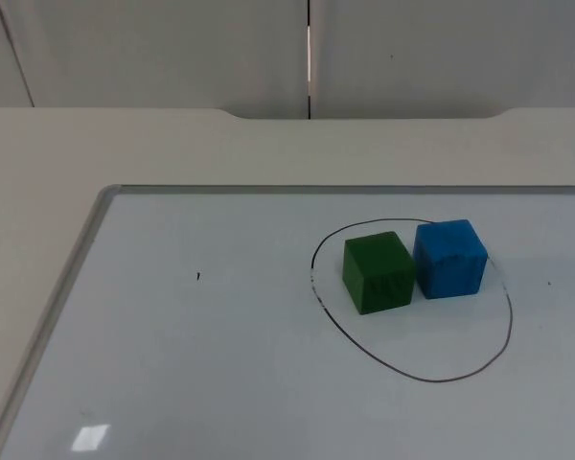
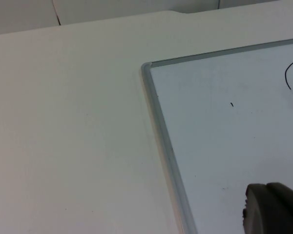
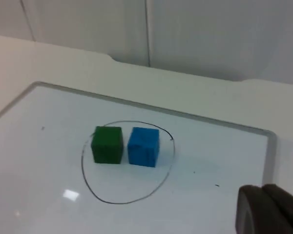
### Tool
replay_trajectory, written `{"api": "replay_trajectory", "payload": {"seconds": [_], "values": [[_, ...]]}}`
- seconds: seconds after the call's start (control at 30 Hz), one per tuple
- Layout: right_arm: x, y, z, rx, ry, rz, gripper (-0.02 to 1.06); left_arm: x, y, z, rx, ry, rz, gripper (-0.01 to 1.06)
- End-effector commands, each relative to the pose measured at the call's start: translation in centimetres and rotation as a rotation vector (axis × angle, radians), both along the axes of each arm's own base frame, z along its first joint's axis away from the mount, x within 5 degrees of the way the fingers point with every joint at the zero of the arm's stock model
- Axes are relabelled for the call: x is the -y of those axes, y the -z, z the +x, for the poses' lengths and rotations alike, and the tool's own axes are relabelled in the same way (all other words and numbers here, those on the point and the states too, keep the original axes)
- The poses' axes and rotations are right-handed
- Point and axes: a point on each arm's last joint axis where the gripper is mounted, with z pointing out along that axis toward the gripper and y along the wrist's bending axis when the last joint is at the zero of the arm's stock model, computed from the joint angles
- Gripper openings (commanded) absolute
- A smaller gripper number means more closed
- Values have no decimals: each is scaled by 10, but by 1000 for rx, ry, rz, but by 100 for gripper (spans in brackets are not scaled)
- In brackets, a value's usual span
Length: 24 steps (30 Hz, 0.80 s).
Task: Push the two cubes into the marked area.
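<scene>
Cubes [image 1: 412, 266] inside marked area [image 1: 441, 376] | right end effector [image 3: 268, 209] high above whiteboard [image 1: 220, 383]

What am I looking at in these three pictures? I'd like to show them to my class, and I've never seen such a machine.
This is a two-armed robot at a white table. One picture comes from a fixed camera looking down on the table; the other two come from cameras on the arms' wrists. The dark shape in each wrist picture is a fingertip of that arm's pincer: the left pincer and the right pincer. Both hang above the table and hold nothing.

On the table lies a whiteboard with a hand-drawn ring. Inside the ring stand a green cube and a blue cube, side by side. The blue one sits close to the line.
</scene>
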Motion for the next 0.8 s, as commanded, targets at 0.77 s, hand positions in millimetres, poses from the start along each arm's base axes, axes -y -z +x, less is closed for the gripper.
{"api": "replay_trajectory", "payload": {"seconds": [0.77], "values": [[-3, 34, 1, -117, -40, -69, 0, 0, 1, 0, 0, -7, 0, 0]]}}
